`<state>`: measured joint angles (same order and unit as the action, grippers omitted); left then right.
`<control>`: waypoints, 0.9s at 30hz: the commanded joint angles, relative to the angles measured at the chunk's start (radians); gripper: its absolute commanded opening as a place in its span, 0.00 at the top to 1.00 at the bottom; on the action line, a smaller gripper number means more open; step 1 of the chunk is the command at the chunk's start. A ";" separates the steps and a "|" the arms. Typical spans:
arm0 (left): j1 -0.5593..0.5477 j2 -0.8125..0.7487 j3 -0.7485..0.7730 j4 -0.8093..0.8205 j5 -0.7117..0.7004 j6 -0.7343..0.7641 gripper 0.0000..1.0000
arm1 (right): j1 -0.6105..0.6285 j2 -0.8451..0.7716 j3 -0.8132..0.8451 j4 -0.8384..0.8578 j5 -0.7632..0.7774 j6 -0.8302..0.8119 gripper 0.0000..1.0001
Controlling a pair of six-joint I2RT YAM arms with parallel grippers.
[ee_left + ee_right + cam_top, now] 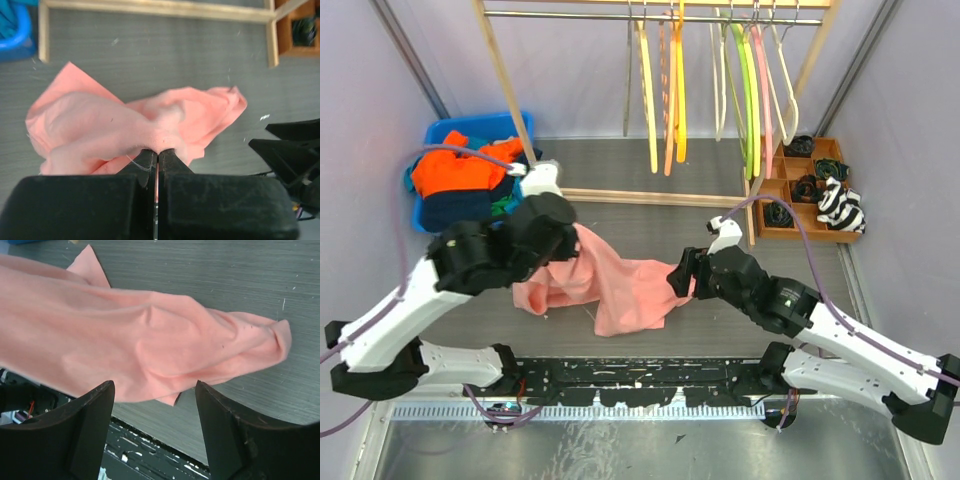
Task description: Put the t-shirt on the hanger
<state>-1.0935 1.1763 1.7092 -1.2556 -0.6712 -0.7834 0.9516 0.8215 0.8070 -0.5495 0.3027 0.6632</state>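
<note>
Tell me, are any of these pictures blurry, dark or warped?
Top view: evenly lit and sharp except for the blurred left arm, though straight lines splay outward toward the edges. Left wrist: the shut left gripper is dark and soft-edged up close, the t-shirt slightly soft. Right wrist: table grain crisp, the open right gripper dark against it.

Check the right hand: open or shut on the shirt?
Open. The right hand shows its fingers wide apart in the wrist view; the shirt lies beyond them, not clamped.

Pink t-shirt (620, 285) crumpled mid-frame, left end lifted off the table (720, 180). Cream hanger (791, 100) hangs on rail (580, 14), upper right.
</note>
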 commanded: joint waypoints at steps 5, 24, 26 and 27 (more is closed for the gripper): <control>0.003 0.060 -0.231 0.332 0.212 -0.010 1.00 | -0.002 -0.143 -0.041 0.085 -0.155 0.023 0.29; -0.031 0.561 -0.076 0.618 0.403 0.060 1.00 | -0.002 -0.418 -0.117 -0.034 -0.035 0.111 0.39; -0.038 0.599 -0.077 0.668 0.418 0.063 1.00 | -0.002 -0.431 -0.097 -0.064 -0.016 0.106 0.39; -0.040 0.617 -0.079 0.695 0.421 0.065 1.00 | -0.002 -0.438 -0.087 -0.077 -0.008 0.102 0.39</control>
<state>-1.1168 1.7443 1.5974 -0.6895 -0.2962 -0.7433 0.9516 0.4023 0.6834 -0.5892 0.2264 0.7521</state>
